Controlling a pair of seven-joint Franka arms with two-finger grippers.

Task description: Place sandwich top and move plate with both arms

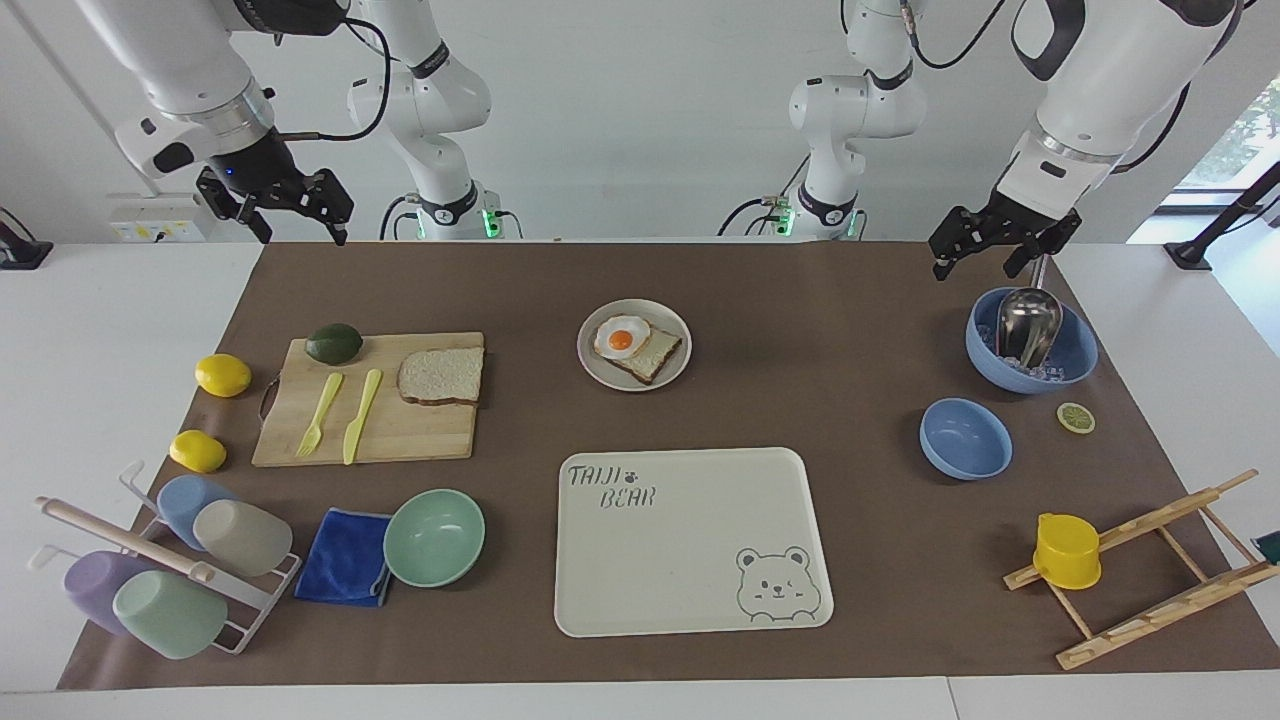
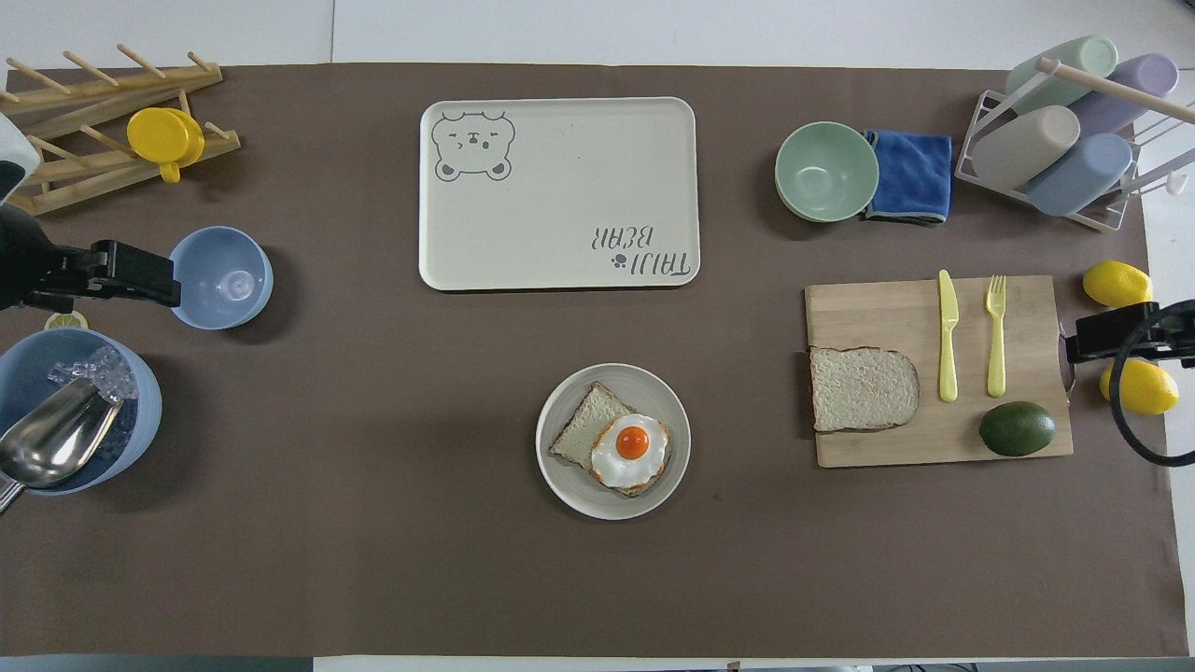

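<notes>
The sandwich top (image 1: 441,376) (image 2: 863,388), a plain slice, lies on the wooden cutting board (image 1: 400,430), at the board's end toward the plate. The plate (image 1: 597,372) (image 2: 653,397) sits mid-table and carries a bread slice with a fried egg (image 1: 621,339). My right gripper (image 1: 303,232) (image 2: 1083,343) hangs open and empty, high over the right arm's end of the table, between the two lemons as seen from overhead. My left gripper (image 1: 978,262) (image 2: 159,280) hangs open and empty above the two blue bowls.
A cream bear tray (image 1: 690,600) lies farther from the robots than the plate. An avocado (image 1: 334,343), a fork and a knife share the board. There are also a mint bowl (image 1: 434,537), a blue cloth, a cup rack, an ice bowl with a scoop (image 1: 1030,340), a small blue bowl (image 1: 965,438) and a wooden rack with a yellow cup.
</notes>
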